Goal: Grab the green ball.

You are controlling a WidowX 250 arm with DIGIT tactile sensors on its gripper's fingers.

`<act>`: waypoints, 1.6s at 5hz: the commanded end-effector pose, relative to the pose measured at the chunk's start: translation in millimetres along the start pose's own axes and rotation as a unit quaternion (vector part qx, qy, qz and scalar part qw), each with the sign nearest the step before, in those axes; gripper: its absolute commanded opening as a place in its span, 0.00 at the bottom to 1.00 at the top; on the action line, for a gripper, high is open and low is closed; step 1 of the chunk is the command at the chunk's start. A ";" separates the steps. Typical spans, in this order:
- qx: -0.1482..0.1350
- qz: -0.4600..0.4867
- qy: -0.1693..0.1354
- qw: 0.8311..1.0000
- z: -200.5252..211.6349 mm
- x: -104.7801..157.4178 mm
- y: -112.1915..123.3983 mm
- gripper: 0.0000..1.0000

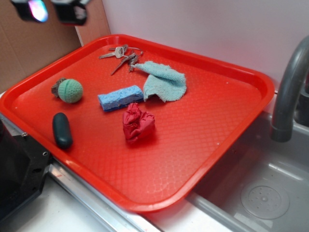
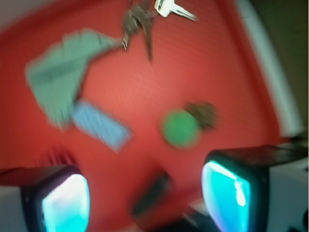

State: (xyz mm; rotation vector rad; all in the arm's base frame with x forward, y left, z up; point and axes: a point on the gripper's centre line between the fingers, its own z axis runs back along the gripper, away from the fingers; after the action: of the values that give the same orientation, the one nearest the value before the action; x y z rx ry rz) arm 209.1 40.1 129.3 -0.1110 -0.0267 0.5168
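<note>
Approach phase: gripper [image 2: 145, 198] high over tray [image 1: 251, 77] corner, fingers apart, holding nothing.

Green ball [image 1: 70, 90] at tray's left side, touching a small brown clump [image 1: 58, 86], well apart from sponge [image 1: 120, 98] and dark capsule [image 1: 62, 129]. Centre over ball, descend straight, close across ball, clear of the clump side.

**Red tray and its load**

A red plastic tray [image 1: 203, 145] with a textured floor sits beside a steel sink [image 1: 260, 193]. On it lie a bunch of keys [image 1: 121, 54] near the far rim, a light teal terry cloth [image 1: 164, 79] just beside them, a blue sponge [image 1: 120, 97], a crumpled red cloth [image 1: 138, 123], a dark green capsule-shaped object [image 1: 62, 130] near the left rim, and the green ball [image 1: 70, 91], touching a small brownish object [image 1: 59, 86].
</note>
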 end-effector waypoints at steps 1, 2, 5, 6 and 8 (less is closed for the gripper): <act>-0.110 0.235 -0.081 0.962 -50.2 -10.2 43.4 1.00; -0.072 0.354 -0.088 0.928 -59.3 -34.2 56.0 1.00; -0.020 0.338 -0.091 0.937 -74.7 -14.7 69.1 1.00; -0.008 0.311 -0.084 0.947 -86.0 -5.0 53.5 1.00; 0.030 0.317 -0.063 0.946 -100.4 2.1 25.4 0.00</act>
State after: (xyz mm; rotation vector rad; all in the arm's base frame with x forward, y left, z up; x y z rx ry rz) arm 204.5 54.6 21.7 -0.0114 -0.0803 1.1554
